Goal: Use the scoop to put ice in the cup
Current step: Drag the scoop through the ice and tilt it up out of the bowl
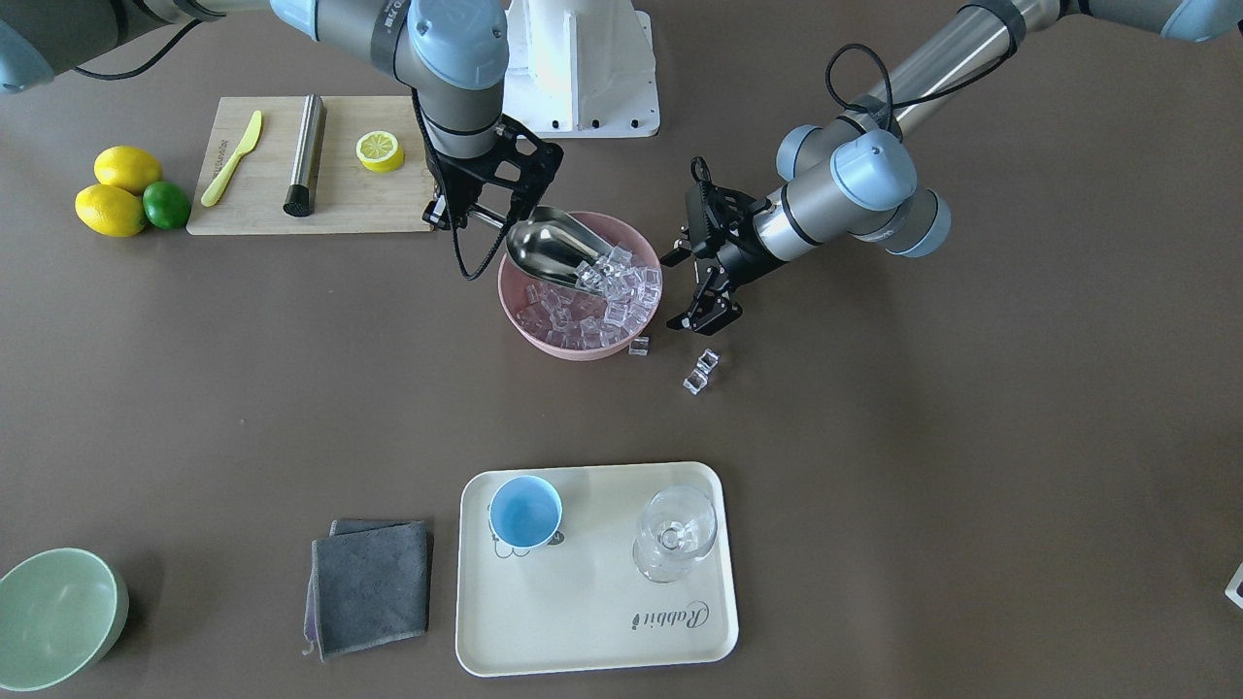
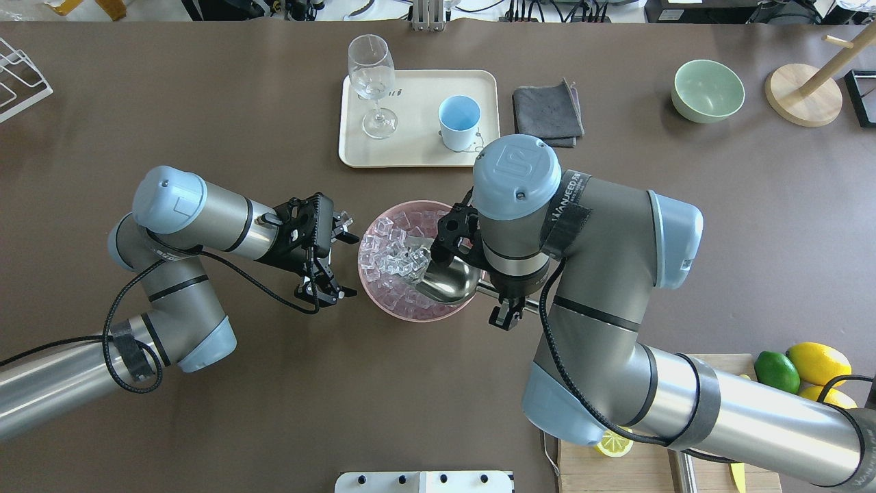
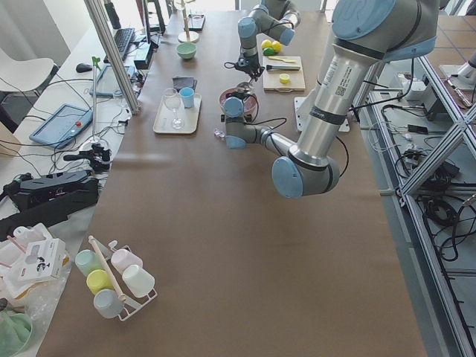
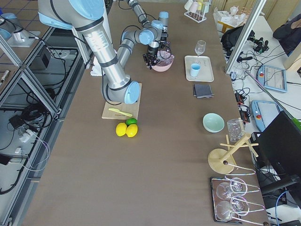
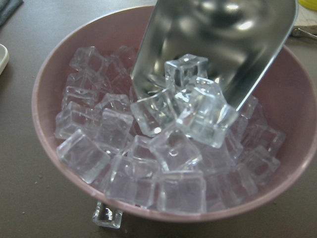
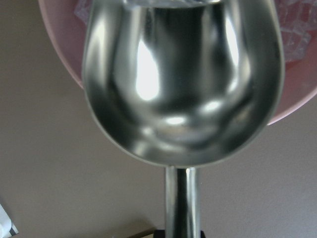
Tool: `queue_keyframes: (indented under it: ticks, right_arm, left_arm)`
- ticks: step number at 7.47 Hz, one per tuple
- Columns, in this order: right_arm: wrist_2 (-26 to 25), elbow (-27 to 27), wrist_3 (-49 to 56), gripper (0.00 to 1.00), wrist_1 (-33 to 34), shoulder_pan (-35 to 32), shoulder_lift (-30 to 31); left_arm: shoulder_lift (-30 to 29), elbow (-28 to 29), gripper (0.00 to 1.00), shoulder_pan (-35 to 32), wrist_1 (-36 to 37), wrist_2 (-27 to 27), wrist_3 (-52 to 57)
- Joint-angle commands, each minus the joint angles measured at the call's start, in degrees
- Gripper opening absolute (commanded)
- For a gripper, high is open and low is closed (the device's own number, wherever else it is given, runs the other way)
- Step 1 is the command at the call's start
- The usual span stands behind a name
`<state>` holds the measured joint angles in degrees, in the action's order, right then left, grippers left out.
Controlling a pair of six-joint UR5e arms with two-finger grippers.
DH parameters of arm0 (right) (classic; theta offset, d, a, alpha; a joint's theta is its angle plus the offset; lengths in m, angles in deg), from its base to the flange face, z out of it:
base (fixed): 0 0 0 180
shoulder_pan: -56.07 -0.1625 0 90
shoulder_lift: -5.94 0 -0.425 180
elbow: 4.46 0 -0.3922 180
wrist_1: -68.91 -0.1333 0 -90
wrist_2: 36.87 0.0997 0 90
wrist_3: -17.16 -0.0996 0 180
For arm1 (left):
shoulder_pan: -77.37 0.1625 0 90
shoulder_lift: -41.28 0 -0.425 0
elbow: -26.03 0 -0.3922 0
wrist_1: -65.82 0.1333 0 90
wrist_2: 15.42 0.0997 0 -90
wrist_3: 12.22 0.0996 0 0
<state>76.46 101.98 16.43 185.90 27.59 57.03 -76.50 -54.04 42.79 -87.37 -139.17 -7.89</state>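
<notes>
The steel scoop is tilted down into a pink bowl full of ice, with several cubes at its mouth. My right gripper is shut on the scoop's handle at the bowl's edge; the scoop also shows in the overhead view and fills the right wrist view. My left gripper is open and empty, close beside the bowl on its other side. The light-blue cup stands empty on a cream tray, apart from both grippers.
Three loose cubes lie on the table by the bowl. A stemmed glass shares the tray. A grey cloth and a green bowl lie beside it. A cutting board and lemons sit near the right arm.
</notes>
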Motion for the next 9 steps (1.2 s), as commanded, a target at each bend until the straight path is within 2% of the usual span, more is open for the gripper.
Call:
queue_keyframes:
  ticks: [1, 2, 4, 9]
  right_arm:
    - [0.1, 4.8, 2.6, 0.0, -1.6, 0.0, 3.6]
    - [0.3, 6.3, 2.7, 0.0, -1.9, 0.0, 4.4]
    - [0.8, 8.7, 2.7, 0.0, -6.9, -0.1, 7.7]
    - [0.4, 14.7, 0.2, 0.0, -7.0, -0.3, 8.8]
  left_arm:
    - [0.0, -0.1, 0.99, 0.0, 0.2, 0.1, 0.0]
    - [0.0, -0.1, 0.99, 0.0, 1.0, 0.0, 0.0]
    - [0.0, -0.2, 0.99, 0.0, 1.0, 0.0, 0.0]
    - [0.6, -1.4, 0.99, 0.0, 0.8, -0.1, -2.7]
